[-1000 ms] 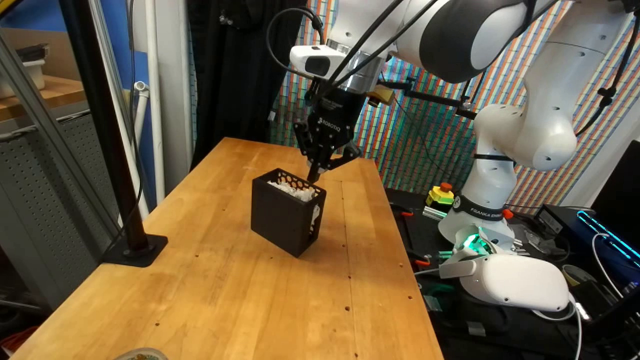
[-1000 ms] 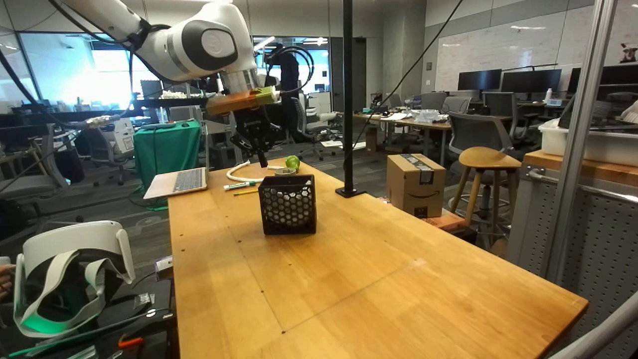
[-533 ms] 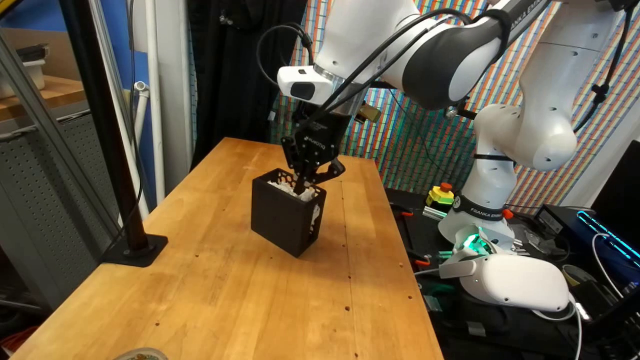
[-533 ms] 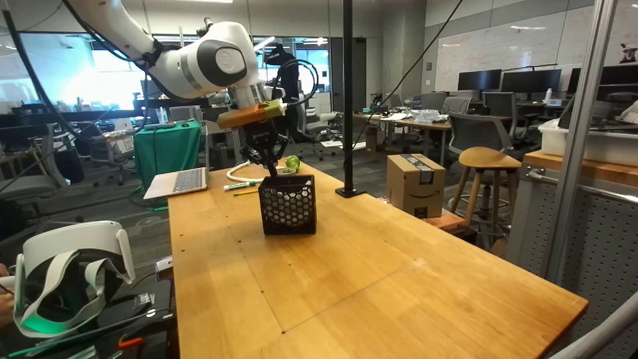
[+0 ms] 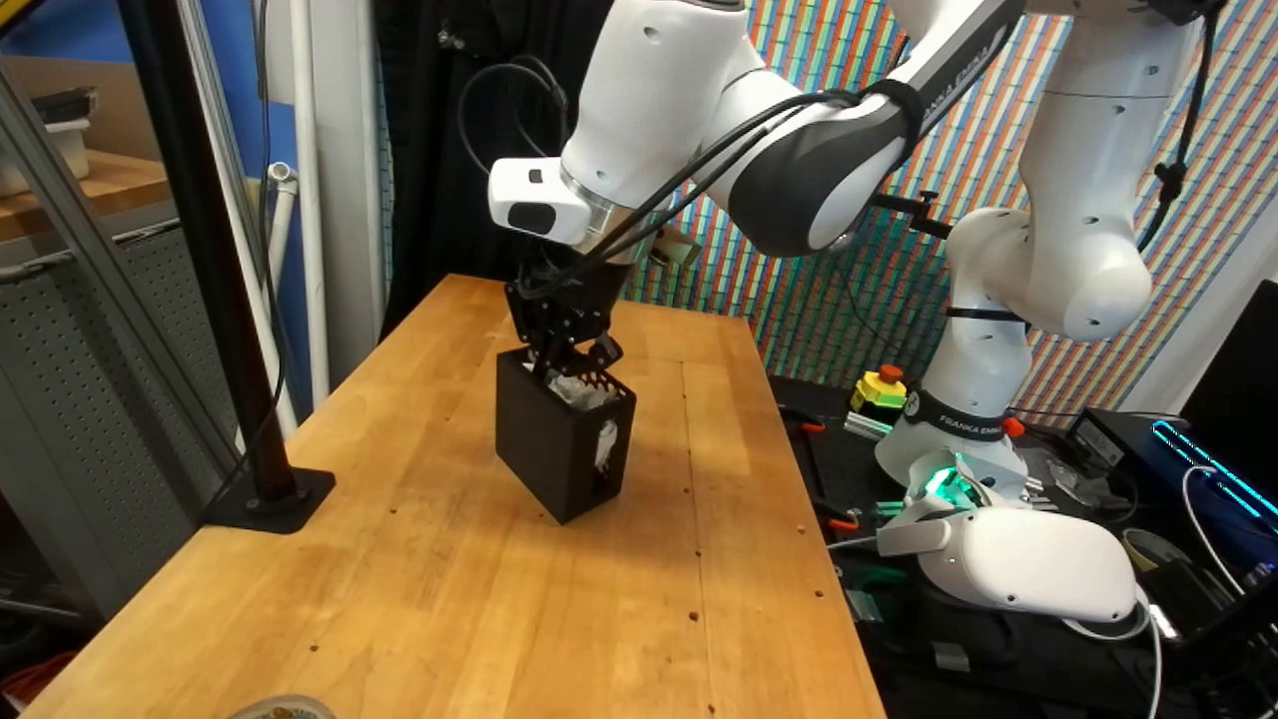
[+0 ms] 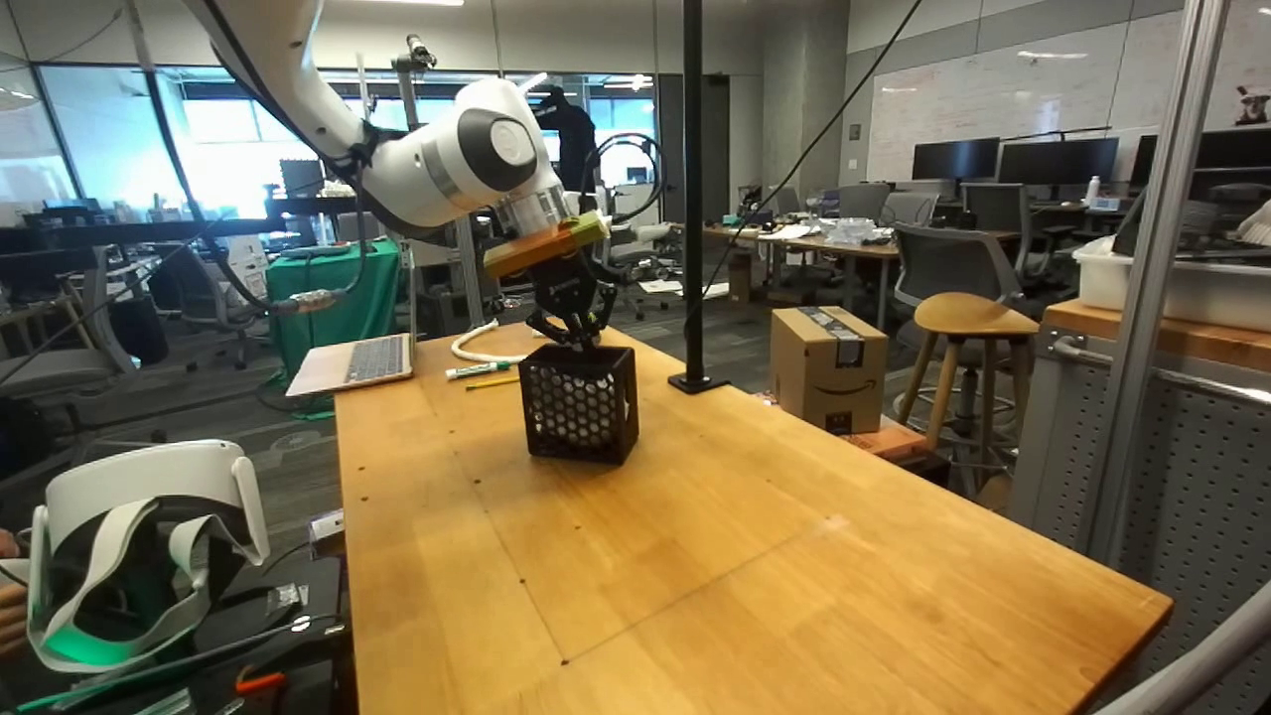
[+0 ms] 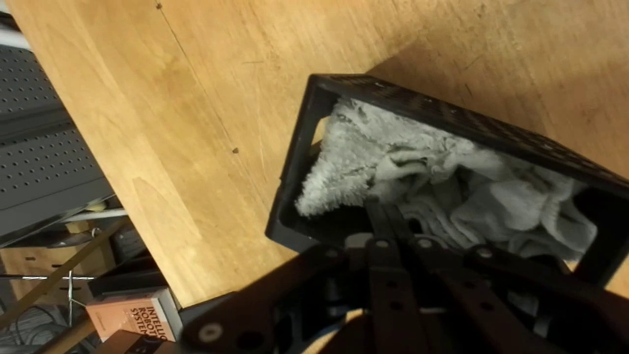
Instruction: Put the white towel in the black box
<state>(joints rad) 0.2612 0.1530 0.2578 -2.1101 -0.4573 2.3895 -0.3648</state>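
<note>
In both exterior views the box [image 5: 539, 439] stands on the table [image 5: 449, 599], just left of the middle of the frame, its open top upward. The towel [image 7: 413, 147] lies bunched inside it: in the wrist view it spreads right from the centre across most of the opening, and pale bits of it show through the side holes in both exterior views. The gripper [image 7: 385, 205] points down into the box, its two fingers set narrowly together; the wrist view shows the tips at the towel's lower edge, a little below and right of the middle, and whether they touch it I cannot tell. The arm [image 5: 649, 110] slants across the upper right of an exterior view, where a headset [image 5: 1038, 564] lies at lower right. In an exterior view a laptop [image 6: 372, 359] sits left of the box, a marker [image 6: 477, 369] and a yellow stick [image 6: 494, 381] between them.
</note>
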